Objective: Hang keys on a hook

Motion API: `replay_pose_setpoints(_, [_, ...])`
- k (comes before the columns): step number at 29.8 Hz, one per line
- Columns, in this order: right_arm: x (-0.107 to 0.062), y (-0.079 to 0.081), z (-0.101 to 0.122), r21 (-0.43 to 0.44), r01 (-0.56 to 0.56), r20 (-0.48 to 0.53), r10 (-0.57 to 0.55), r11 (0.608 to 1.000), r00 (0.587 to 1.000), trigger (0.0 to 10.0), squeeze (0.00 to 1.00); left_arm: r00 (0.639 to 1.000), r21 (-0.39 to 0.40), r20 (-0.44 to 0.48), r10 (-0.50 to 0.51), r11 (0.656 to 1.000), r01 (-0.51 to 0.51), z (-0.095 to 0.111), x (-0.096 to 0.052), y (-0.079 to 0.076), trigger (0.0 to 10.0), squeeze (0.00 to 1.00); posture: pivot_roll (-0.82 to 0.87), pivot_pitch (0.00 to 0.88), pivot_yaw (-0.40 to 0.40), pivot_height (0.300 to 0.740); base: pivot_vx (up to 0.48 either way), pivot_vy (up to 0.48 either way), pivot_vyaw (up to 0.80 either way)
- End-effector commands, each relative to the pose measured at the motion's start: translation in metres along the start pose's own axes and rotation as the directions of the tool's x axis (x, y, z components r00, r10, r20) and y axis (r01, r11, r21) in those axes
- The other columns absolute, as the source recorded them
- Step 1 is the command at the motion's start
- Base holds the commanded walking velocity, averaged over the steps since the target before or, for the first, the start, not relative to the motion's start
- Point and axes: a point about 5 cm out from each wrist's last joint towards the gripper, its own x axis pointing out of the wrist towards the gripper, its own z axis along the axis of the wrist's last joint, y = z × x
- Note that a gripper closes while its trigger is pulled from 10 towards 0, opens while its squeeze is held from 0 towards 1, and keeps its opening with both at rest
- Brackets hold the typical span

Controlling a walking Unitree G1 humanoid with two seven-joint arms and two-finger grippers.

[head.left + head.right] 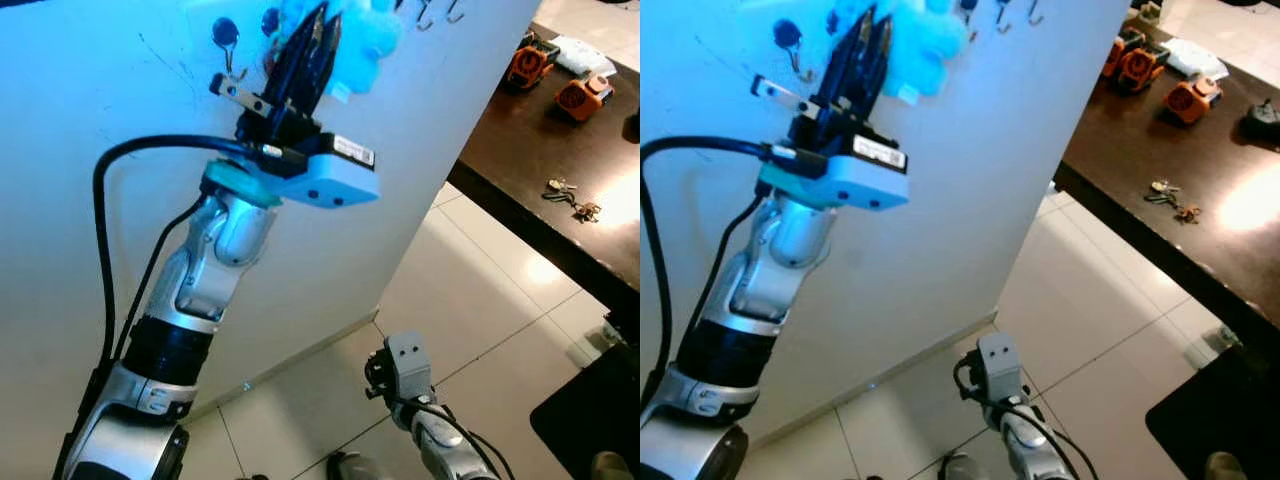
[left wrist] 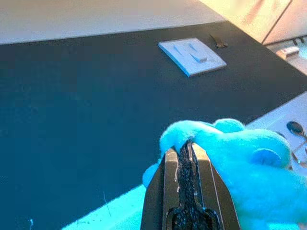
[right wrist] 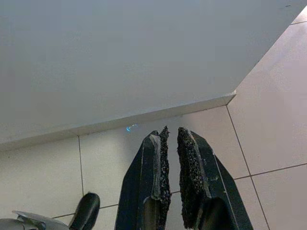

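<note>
Black fingers of my left gripper were pressed together, tips raised against the white wall, and between them they pinched a fluffy blue plush keychain. In the left wrist view the two rough pads met with no gap worth mentioning, and the plush bulged out beside and over their tips. I could not make out any metal keys on that plush from what I had. Just left of the gripper, a dark round hook sat on the wall, and farther right along the top a few small metal hooks hung in a row. My left arm rose from the lower left, silver, with a black cable looping beside it.

My right gripper hung low and idle over the pale tiled floor, near the wall's baseboard; its fingers stood almost closed with a narrow slit between the pads, holding nothing.

Off to the right, a dark wooden table ran toward the far corner. A bunch of keys lay on it, well apart from both grippers. Beyond them, at the far end, sat orange and black items; I could not tell what they were.
</note>
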Motion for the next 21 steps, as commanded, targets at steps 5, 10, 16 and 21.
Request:
replay_pose_setpoints(5, [-0.003,0.001,-0.008,0.014,0.006,-0.03,-0.006,1.0,1.0,10.0,0.0,0.998,-0.002,-0.031,-0.048,0.999,0.048,-0.006,-0.005,-0.006,10.0,0.0,-0.17,0.128,0.019,0.74,0.0,0.0,0.0])
replay_pose_setpoints(10, [-0.003,0.001,-0.008,0.013,0.005,-0.031,-0.005,1.0,1.0,10.0,0.0,0.99,-0.047,-0.025,-0.139,0.989,0.137,-0.004,-0.012,-0.02,10.0,0.0,-0.17,0.127,0.018,0.74,0.0,0.0,0.0])
replay_pose_setpoints(16, [-0.002,0.0,-0.006,0.009,0.005,-0.027,-0.005,1.0,1.0,10.0,0.0,0.919,-0.197,-0.047,-0.392,0.905,0.376,-0.001,-0.039,-0.058,10.0,0.0,-0.18,0.124,0.019,0.74,0.0,0.0,0.0])
replay_pose_setpoints(21, [-0.003,0.0,-0.007,0.008,0.007,-0.03,-0.007,1.0,1.0,10.0,0.0,0.874,-0.24,-0.049,-0.484,0.855,0.46,-0.001,-0.053,-0.069,10.0,0.0,-0.17,0.122,0.02,0.74,0.0,0.0,0.0])
